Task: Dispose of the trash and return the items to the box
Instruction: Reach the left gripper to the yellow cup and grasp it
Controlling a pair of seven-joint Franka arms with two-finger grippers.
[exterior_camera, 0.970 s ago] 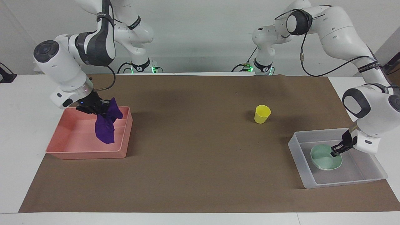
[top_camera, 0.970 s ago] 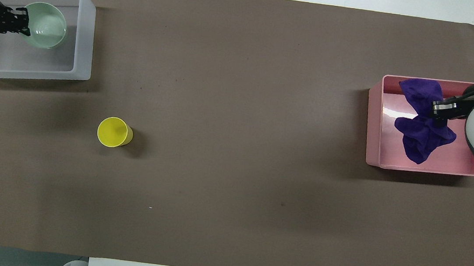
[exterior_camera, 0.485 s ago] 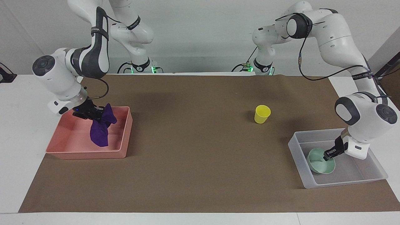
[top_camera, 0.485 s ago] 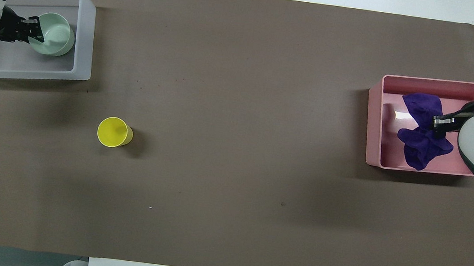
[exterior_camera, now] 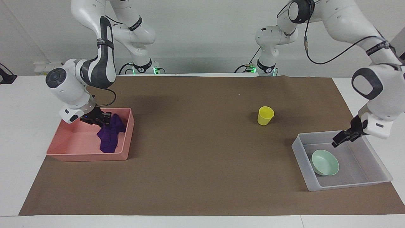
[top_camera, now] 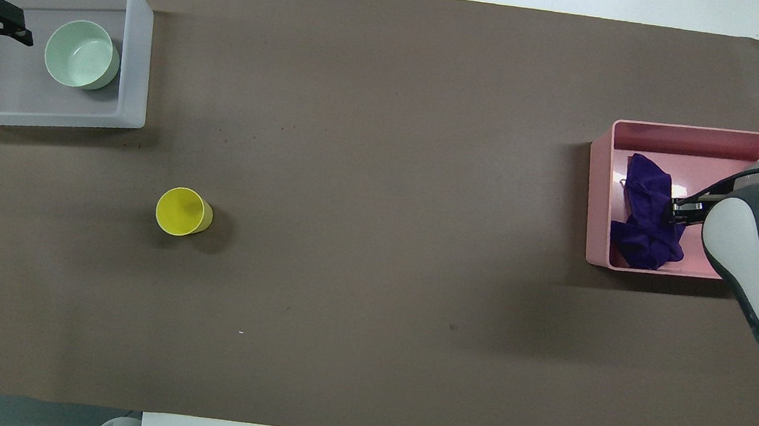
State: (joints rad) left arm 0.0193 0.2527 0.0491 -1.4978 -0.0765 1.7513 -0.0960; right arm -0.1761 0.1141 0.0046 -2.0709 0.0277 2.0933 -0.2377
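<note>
Purple cloth, the rag [exterior_camera: 109, 136], lies crumpled in your pink tray [exterior_camera: 63, 148], against the tray wall that faces the table's middle; the tray sits near the edge of the brown mat [exterior_camera: 196, 177] at the right arm's end of the table. Your right gripper [exterior_camera: 102, 119] is low inside the tray, right at the top of the rag and touching it; whether its fingers grip the cloth or stand apart you cannot tell from either view.

At the left arm's end, the clear grey box [exterior_camera: 381, 179] sits near the mat's corner farthest from the robots. The mint-green bowl [exterior_camera: 325, 162] rests upright on the box floor, close to the wall toward the table's middle. Your left gripper [exterior_camera: 341, 138] hangs over the box, clear of the bowl, with its fingers apart and nothing between them.

The yellow cup [exterior_camera: 265, 115] stands upright on the mat, outside the box, nearer to the robots than the box and more toward the table's middle.
</note>
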